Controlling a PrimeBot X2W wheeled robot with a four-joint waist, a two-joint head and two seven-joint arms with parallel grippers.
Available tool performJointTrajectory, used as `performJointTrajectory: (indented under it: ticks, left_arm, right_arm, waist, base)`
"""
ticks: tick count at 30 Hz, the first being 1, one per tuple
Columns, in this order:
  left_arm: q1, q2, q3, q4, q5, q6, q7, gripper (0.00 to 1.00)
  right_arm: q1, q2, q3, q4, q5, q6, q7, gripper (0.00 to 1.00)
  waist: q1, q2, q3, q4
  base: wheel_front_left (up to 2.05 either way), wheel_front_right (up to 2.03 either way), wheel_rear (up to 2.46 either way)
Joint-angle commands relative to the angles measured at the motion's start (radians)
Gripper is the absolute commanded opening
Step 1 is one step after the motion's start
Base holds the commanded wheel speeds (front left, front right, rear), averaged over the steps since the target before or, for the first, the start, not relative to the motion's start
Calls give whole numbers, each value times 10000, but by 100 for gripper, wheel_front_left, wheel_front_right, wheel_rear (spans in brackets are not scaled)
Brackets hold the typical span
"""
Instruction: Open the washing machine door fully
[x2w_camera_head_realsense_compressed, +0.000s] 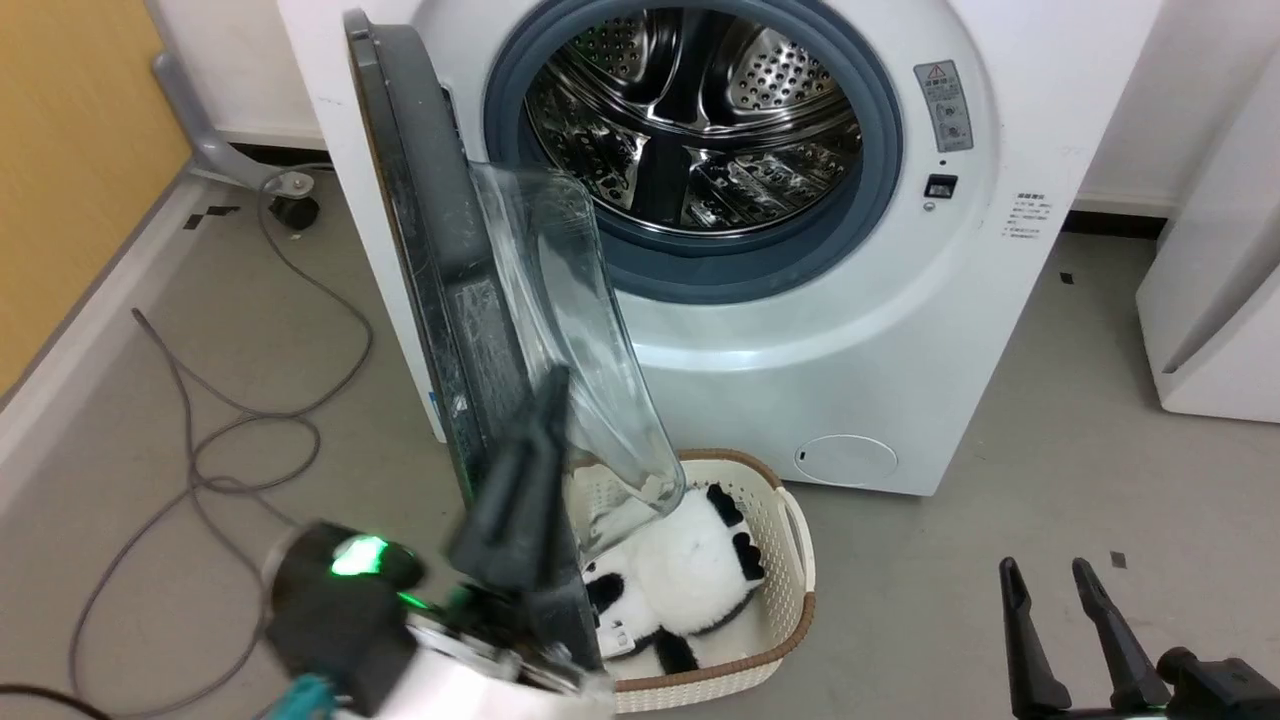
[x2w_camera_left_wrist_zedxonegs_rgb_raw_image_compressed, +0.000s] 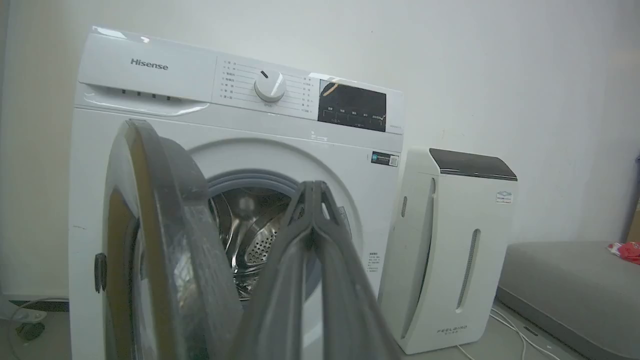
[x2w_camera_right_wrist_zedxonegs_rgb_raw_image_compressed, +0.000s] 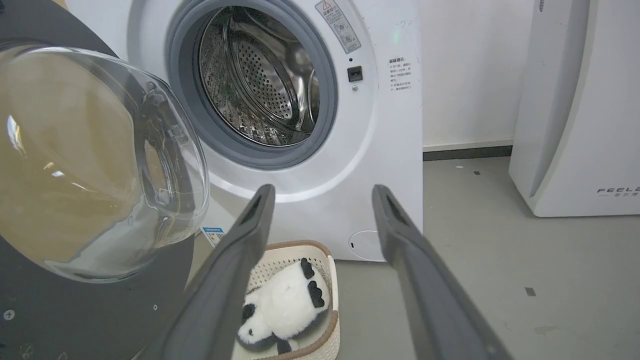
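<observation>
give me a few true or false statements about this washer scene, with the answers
1. The washing machine door stands open, away from the washing machine. True.
2. The left end effector is wide open. False: its fingers are pressed together.
3. A plush penguin lies in the basket. True.
4. The right end effector grips the door. False: it is open, apart from the door, holding nothing.
5. The drum holds laundry. False: it looks empty.

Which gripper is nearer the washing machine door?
Left. The left gripper, shut, is right by the inner face of the washing machine door; the right gripper, open, stands well apart.
</observation>
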Motion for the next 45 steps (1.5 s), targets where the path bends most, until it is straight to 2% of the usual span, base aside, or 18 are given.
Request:
performJointTrajectory:
  ticks: [1, 9, 14, 22, 31, 38, 45]
  left_arm:
    - [288, 102, -293, -11, -79, -127, 480, 0]
    - [1175, 250, -1400, 634, -666, -288, 2572, 0]
    - [1474, 478, -1609, 1271, -564, -89, 3436, 0]
    - [1438, 549, -1166, 2039, -358, 351, 2894, 0]
    - [1310, 691, -762, 2465, -205, 602, 2316, 0]
    - [1318, 831, -258, 2636, -316, 850, 1912, 0]
    - [1140, 918, 286, 2760, -487, 1062, 1596, 0]
  right_arm:
    - [-35, 58, -40, 11, 65, 6, -45, 100]
    - [-39, 74, -48, 31, 107, 6, -45, 100]
    - [-28, 77, -41, 77, 209, 6, -45, 100]
    - [-12, 78, 5, 134, 230, 6, -45, 100]
    - [-34, 79, 156, 271, 362, 6, -45, 100]
    - [-47, 79, 299, 348, 382, 6, -45, 100]
    - [-195, 79, 433, 371, 355, 6, -45, 100]
  waist:
    - [-1, 0, -9, 54]
    - [-1, 0, -61, 274]
    - [-1, 0, -63, 380]
    - [-1, 0, 47, 581]
    - [-1, 0, 152, 1161]
    - [-1, 0, 267, 2181]
    - [-1, 0, 499, 2790]
  base:
    - [0, 0, 0]
    - [0, 0, 0]
    - [0, 0, 0]
    - [0, 0, 0]
    - [0, 0, 0]
    - [0, 0, 0]
    - [0, 0, 0]
